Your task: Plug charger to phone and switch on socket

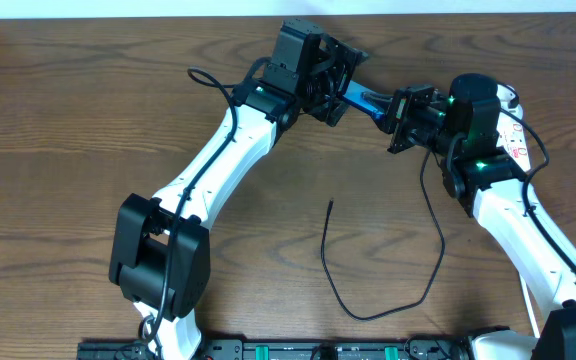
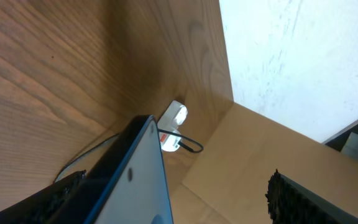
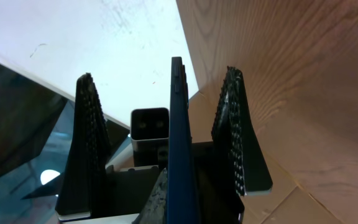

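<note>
Surface: we see a brown wood-grain surface (image 1: pixel 68 150) under both arms, with a white wall (image 2: pixel 291 62) beyond the phone at the far edge.
Phone: the phone (image 1: pixel 365 100) is up off the surface near that far edge, between the 2 grippers. Overhead a strip of its blue back shows. The right wrist view gives it edge-on.
Right gripper: the right gripper (image 1: pixel 393 113) is clamped on the phone's right end, and we see nothing else carrying the phone.
Left gripper: the left gripper (image 1: pixel 336 88) stands wide at the phone's left end, with 1 of its 2 fingers (image 3: pixel 89 143) on each side of the phone. The right wrist view shows a gap on both sides of the phone.
Charger: the charger (image 1: pixel 368 317) lies loose on the surface in a U-shaped curve, on the arm-base side of the phone. Its plug tip (image 1: pixel 330 203) is free and well apart from the phone. The cable's other end runs up toward the right arm, where we lose it.
Socket: the socket (image 1: pixel 513 135), white with red markings, lies to the right of the phone, beside the right arm and partly covered by it. In the left wrist view it shows past the phone's end with a thin black cable looping at it. We cannot tell how its switches stand.
</note>
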